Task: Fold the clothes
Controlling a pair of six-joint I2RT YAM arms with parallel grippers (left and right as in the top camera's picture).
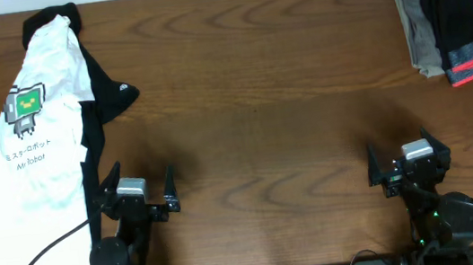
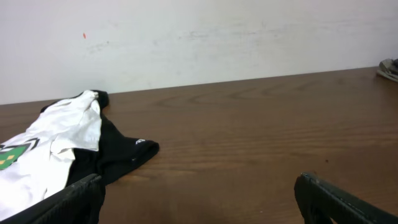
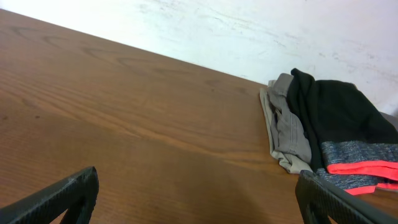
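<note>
White T-shirt (image 1: 33, 166) crumpled over black garment (image 1: 107, 92) on surface (image 1: 260, 102), left tool (image 1: 142, 174) just beside shirt, right tool (image 1: 398, 144) well apart, both released, empty

Brown wooden table (image 1: 260, 102), scuffed white wall (image 2: 199, 37)

Soft, even light is falling from overhead, putting a mild sheen on the table (image 1: 251, 103) ahead of the left gripper (image 1: 142, 187). Weak shadows are pooling beside it and the right gripper (image 1: 402, 157). The white T-shirt (image 1: 33, 166), left of the left gripper, is washing out slightly.
</note>
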